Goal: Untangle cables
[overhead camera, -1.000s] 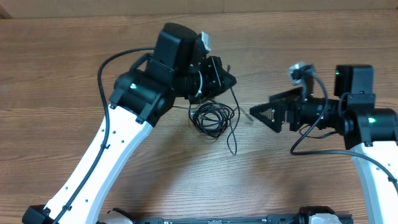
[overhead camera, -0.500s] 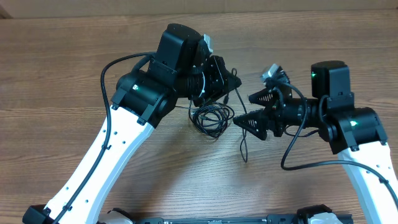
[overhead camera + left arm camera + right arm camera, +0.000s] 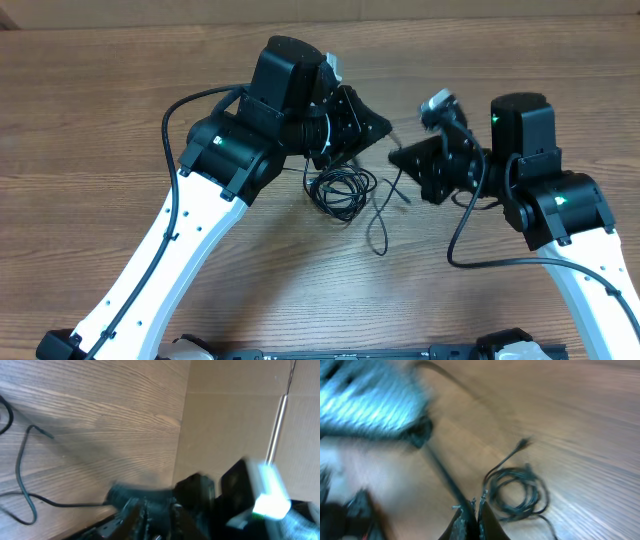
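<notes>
The cables lie mid-table as a small coiled bundle [image 3: 340, 192] of thin black cord, with a loose strand [image 3: 378, 225] trailing toward the front. My right gripper [image 3: 395, 157] sits just right of the coil and is shut on one strand. In the right wrist view the jaws [image 3: 476, 505] pinch that black strand [image 3: 442, 472], with the coil [image 3: 520, 492] and a plug end [image 3: 522, 442] beyond. My left gripper [image 3: 385, 128] hovers above the coil's far side, tip to tip with the right one. Its jaws [image 3: 160, 512] are blurred and dark. A cord loop [image 3: 22, 477] lies to their left.
The wooden table [image 3: 100, 120] spreads out on every side. A cardboard wall [image 3: 235, 410] stands along the far edge. Thick black arm cables [image 3: 175, 100] arc beside the left arm and under the right arm [image 3: 462, 240].
My right gripper has swung left to the coil, met the left gripper's tip and shut on a strand. The loose strand has shifted with it. The left arm has barely moved.
</notes>
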You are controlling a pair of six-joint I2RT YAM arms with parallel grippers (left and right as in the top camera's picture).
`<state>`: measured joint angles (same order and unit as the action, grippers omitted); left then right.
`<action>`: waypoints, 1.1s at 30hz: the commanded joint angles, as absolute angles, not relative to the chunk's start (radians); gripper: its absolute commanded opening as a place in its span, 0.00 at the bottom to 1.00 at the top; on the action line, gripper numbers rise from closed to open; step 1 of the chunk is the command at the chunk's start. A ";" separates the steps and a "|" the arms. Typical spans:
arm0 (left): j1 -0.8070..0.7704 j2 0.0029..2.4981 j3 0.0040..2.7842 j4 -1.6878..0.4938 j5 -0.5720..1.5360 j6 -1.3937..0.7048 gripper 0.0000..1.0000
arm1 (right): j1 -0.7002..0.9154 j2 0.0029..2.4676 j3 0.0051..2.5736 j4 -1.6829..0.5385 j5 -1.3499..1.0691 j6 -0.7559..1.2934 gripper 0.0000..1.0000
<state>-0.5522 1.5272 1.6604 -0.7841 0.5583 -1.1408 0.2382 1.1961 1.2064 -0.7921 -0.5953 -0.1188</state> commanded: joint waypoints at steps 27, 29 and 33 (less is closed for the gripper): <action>-0.635 1.516 1.671 -0.992 0.567 -0.348 0.92 | 0.240 1.075 1.259 -0.314 -0.046 0.905 0.04; -0.645 1.516 1.671 -1.018 0.539 -0.317 0.91 | 0.240 1.075 1.259 -0.285 -0.045 0.949 0.04; -0.649 1.517 1.671 -1.085 0.467 -0.287 0.89 | 0.240 1.075 1.259 -0.248 -0.033 0.970 0.04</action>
